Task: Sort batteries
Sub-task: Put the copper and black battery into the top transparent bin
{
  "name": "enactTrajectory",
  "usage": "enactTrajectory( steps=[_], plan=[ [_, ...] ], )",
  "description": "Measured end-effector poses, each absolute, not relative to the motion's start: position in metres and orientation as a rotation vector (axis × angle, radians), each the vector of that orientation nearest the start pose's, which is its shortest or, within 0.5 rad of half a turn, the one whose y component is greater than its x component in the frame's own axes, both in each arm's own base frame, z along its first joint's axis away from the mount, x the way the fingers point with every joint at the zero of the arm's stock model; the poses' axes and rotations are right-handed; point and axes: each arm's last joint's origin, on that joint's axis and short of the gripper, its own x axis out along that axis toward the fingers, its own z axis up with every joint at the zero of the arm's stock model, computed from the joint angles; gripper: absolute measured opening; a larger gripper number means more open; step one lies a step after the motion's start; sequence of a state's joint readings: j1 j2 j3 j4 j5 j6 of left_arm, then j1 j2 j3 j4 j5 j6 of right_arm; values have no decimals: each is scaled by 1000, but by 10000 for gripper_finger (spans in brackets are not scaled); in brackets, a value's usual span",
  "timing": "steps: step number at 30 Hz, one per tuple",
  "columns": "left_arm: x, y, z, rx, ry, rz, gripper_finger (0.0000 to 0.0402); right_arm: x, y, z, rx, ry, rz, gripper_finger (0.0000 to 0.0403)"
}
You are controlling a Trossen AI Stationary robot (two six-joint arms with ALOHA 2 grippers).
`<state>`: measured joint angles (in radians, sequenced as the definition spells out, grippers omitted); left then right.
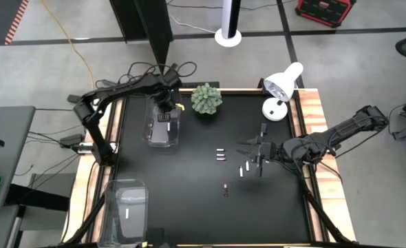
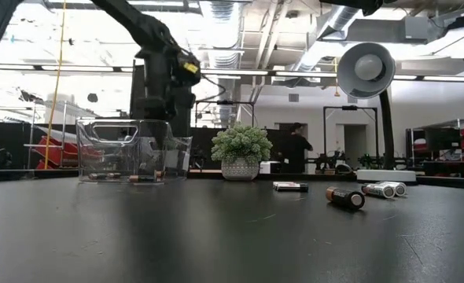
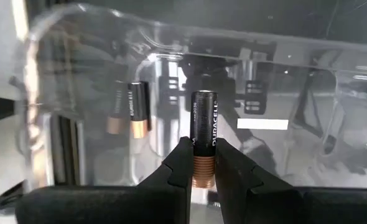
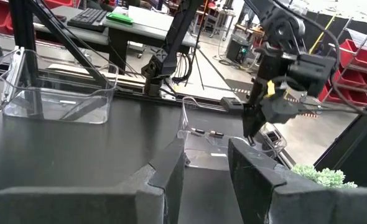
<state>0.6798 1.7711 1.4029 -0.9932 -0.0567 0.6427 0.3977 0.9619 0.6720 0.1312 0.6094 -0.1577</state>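
My left gripper hangs over the clear bin at the table's far left and is shut on a dark battery with a copper end. Two more dark batteries lie on the bin's floor. Loose batteries lie on the black table: a pair, silver ones and a dark one. In the low view they show as a dark one and silver ones. My right gripper is open high above the table, right of the loose batteries. My left gripper pinches the dark battery by its copper end between its two fingers. The fingers come from above, pointing down into the bin, and lie along the battery. The battery is lifted clear, its dark end pointing up.
A second clear bin stands at the table's near left corner. A small potted plant and a white desk lamp stand along the far edge. A person stands in the room beyond the table.
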Motion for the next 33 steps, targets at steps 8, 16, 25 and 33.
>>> enactTrajectory(
  steps=[8, 16, 25, 33],
  plan=[
    [266, 225, 226, 80, 1441, 169, 38, 201, 67, 293, -236, 160, -200, 143],
    [266, 225, 227, 78, 1439, 172, 64, 201, 67, 293, -236, 161, -200, 143],
    [266, 225, 227, 64, 1436, 185, 80, 201, 67, 293, -236, 160, -200, 143],
    [269, 225, 227, 70, 1423, 209, 129, 201, 67, 293, -236, 160, -200, 143]
  ],
)
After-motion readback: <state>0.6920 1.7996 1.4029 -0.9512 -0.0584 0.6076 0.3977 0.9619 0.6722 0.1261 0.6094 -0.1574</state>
